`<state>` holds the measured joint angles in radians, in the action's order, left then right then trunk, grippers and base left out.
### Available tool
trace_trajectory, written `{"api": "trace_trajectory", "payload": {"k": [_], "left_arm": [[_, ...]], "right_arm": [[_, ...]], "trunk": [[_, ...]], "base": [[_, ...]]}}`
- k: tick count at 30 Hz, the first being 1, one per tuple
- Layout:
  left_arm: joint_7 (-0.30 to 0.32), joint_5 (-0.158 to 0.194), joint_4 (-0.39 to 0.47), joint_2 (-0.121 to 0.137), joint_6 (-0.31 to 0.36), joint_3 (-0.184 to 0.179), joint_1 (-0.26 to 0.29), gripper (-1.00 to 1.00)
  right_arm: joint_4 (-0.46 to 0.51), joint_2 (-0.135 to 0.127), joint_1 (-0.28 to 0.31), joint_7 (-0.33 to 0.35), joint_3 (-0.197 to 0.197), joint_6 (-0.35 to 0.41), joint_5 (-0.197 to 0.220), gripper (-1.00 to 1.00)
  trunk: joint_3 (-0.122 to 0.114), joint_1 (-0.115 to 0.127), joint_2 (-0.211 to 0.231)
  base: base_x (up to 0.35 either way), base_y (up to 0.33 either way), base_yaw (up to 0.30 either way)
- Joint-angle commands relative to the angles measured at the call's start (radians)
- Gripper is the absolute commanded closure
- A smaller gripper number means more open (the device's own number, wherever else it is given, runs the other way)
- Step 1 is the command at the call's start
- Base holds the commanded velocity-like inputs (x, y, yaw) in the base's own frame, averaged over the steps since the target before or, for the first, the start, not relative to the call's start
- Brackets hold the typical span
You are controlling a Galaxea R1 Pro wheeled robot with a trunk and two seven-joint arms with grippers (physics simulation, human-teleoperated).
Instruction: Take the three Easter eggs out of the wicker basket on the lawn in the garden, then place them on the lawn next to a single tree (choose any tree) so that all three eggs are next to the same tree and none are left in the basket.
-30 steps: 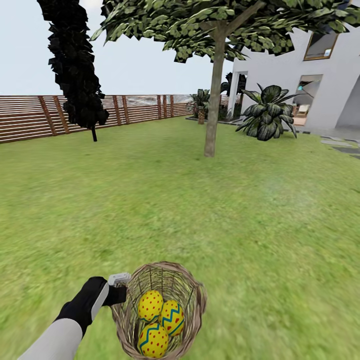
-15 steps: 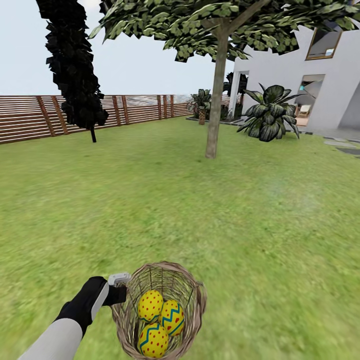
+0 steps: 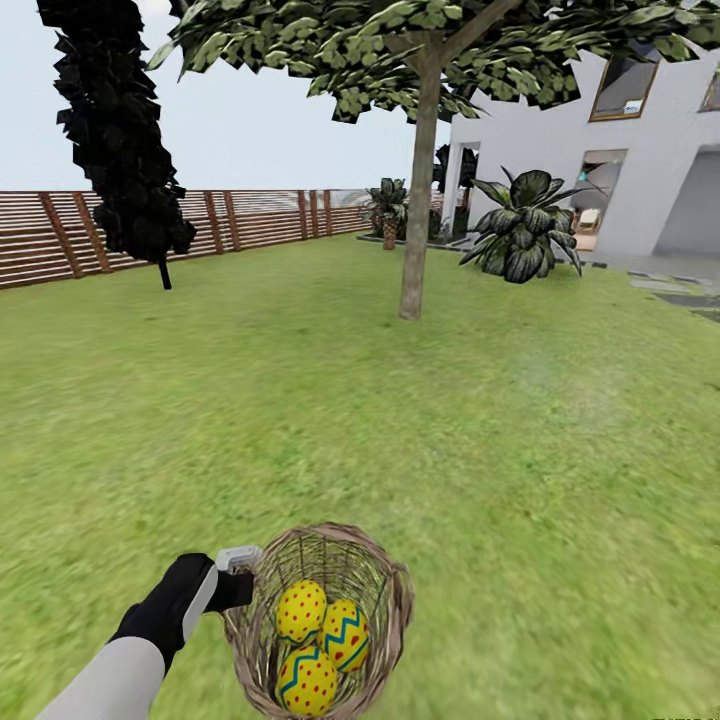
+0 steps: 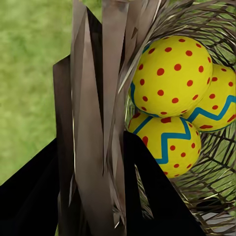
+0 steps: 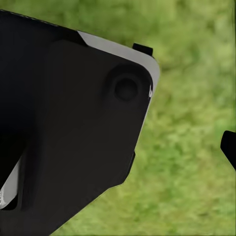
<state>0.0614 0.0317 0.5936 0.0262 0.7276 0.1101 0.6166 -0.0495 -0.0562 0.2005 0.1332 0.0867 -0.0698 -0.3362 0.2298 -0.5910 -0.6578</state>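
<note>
Low in the head view, the left gripper [image 3: 240,585] is clamped on the wicker basket's [image 3: 390,590] rim with three Easter eggs [image 3: 300,610] inside; I'd carry it level toward the smooth-trunked tree [image 3: 412,270]. Left wrist view: glossy eggs against open weave. Right wrist view: right gripper's jaw state unclear.

I am facing a slatted wooden fence [image 3: 250,215] running along the far edge of the garden. A dark narrow cypress [image 3: 115,140] is standing before it. A white house [image 3: 650,170] is rising far right, with a broad-leaved shrub [image 3: 522,238] growing beside it.
</note>
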Motion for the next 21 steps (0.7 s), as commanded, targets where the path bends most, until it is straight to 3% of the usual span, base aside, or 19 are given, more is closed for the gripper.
{"api": "trace_trajectory", "payload": {"k": [1,13,21], "left_arm": [[0.003,0.010,0.002,0.000,0.006,0.003,0.000,1.00],[0.002,0.010,0.002,0.000,0.006,0.003,0.000,1.00],[0.003,0.010,0.002,0.000,0.006,0.003,0.000,1.00]], "right_arm": [[-0.004,-0.001,0.002,0.002,0.008,-0.007,-0.007,-1.00],[-0.003,-0.002,0.002,0.003,0.008,-0.007,-0.003,-1.00],[-0.001,-0.002,0.002,-0.001,0.008,-0.007,-0.009,-1.00]], "trunk": [[0.001,-0.001,-0.001],[0.001,-0.001,-0.001],[0.001,-0.001,-0.001]], "base": [[0.324,0.077,-0.286],[0.324,0.077,-0.287],[0.324,0.077,-0.030]]}}
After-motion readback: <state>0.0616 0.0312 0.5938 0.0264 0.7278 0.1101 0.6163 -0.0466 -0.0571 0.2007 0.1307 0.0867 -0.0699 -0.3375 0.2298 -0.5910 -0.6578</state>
